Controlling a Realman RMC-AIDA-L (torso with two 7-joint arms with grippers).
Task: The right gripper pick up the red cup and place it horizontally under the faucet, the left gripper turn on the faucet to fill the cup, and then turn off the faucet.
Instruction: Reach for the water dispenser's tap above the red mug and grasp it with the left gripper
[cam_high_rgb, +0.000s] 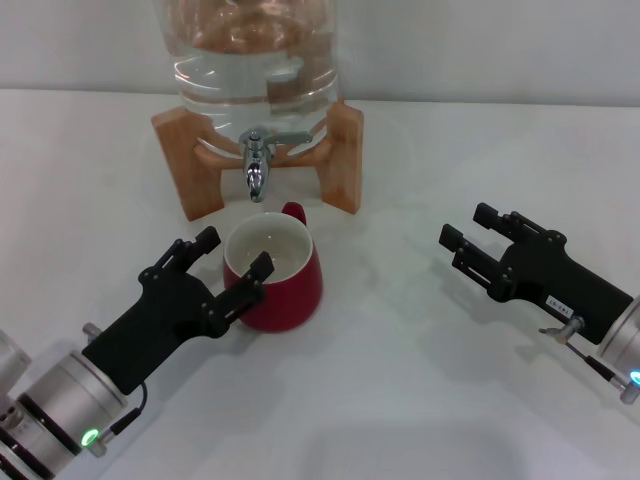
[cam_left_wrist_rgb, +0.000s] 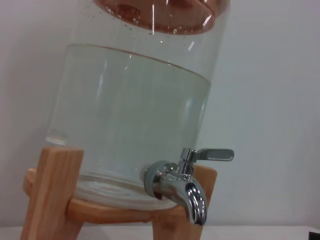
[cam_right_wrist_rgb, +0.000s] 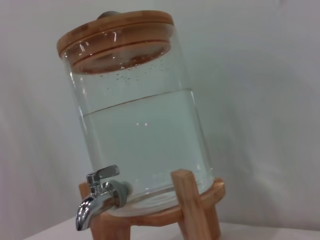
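Left gripper (cam_high_rgb: 230, 255), jaws open, beside red cup (cam_high_rgb: 275, 280) under faucet (cam_high_rgb: 257, 165); right gripper (cam_high_rgb: 468, 240) open, clear; filling remains.

1. We are losing the water jug's (cam_high_rgb: 255, 60) top beyond the head view's upper edge.
2. The left gripper (cam_high_rgb: 228, 265) is covering part of the red cup's (cam_high_rgb: 285, 285) near wall.

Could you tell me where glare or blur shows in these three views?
Head view: the water jug top looks blurred and the faucet glints; left wrist view: streaky reflections on the glass; right wrist view: bright highlights on the faucet and lid.
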